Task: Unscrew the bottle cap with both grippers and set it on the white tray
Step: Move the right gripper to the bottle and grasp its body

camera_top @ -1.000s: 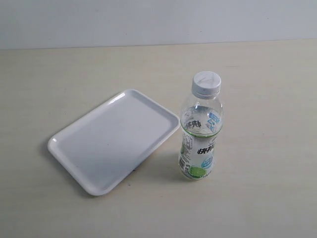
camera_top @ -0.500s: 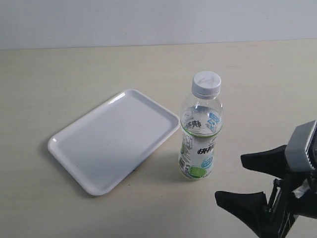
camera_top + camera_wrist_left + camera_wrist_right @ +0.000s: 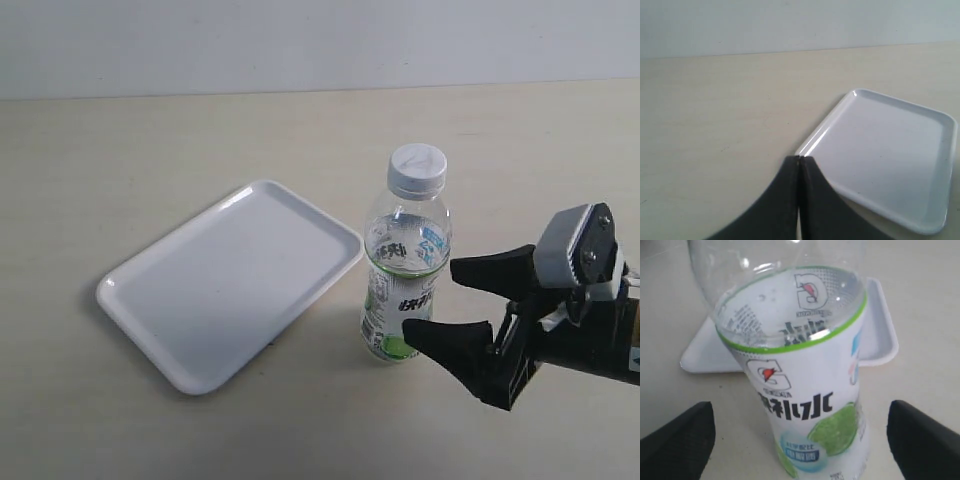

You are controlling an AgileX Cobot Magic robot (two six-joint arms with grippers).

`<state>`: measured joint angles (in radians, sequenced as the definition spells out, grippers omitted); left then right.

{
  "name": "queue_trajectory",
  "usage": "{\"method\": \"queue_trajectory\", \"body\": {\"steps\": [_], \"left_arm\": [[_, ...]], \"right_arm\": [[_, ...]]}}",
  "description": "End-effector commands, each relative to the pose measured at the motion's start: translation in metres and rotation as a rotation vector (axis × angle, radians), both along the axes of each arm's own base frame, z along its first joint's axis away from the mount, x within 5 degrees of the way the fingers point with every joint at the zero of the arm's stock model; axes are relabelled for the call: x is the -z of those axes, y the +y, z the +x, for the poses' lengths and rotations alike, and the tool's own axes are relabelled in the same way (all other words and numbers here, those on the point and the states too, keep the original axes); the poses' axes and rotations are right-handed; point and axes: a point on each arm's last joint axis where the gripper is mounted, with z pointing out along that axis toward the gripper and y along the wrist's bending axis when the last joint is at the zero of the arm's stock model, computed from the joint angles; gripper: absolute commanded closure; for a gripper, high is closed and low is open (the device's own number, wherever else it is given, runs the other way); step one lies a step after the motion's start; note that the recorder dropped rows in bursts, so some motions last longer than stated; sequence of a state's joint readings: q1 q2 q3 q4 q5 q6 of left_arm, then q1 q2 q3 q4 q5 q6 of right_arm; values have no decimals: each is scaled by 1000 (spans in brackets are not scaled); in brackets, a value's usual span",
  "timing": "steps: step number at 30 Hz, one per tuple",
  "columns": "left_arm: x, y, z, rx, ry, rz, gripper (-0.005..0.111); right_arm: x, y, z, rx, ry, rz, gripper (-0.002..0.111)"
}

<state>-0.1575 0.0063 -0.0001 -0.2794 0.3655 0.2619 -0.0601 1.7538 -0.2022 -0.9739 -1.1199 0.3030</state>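
Observation:
The clear bottle (image 3: 402,275) with its white-green label stands upright on the table, its white ribbed cap (image 3: 416,169) screwed on. The white tray (image 3: 232,281) lies flat just left of it. My right gripper (image 3: 438,297) stands open at label height, just right of the bottle, its tips at the bottle's side. In the right wrist view the bottle (image 3: 805,390) fills the gap between the spread jaws, untouched, with the tray (image 3: 875,337) behind it. My left gripper (image 3: 799,159) is shut on nothing, over the table by the tray's (image 3: 890,155) edge; it is outside the exterior view.
The pale beige table (image 3: 150,140) runs back to a light wall. Nothing else lies on it.
My right gripper has come in from the lower right and moved left and down towards the bottle, jaws open. The bottle and tray have not moved.

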Motion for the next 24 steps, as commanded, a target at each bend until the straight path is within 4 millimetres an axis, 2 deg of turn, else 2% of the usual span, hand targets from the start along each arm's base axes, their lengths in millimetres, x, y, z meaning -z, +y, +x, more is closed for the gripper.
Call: {"method": "queue_trajectory", "body": {"steps": [1, 7, 18, 21, 24], "left_arm": [[-1, 0, 0, 4, -14, 5, 107], [-1, 0, 0, 4, -14, 5, 107], [-1, 0, 0, 4, -14, 5, 107], [-1, 0, 0, 4, -14, 5, 107], [-1, 0, 0, 4, -14, 5, 107]], "right_arm": [[3, 3, 13, -55, -8, 52, 20], [4, 6, 26, -84, -34, 54, 20], [6, 32, 43, -159, -46, -37, 21], [6, 31, 43, -148, -48, -31, 31], [6, 31, 44, -142, -44, -35, 52]]}}
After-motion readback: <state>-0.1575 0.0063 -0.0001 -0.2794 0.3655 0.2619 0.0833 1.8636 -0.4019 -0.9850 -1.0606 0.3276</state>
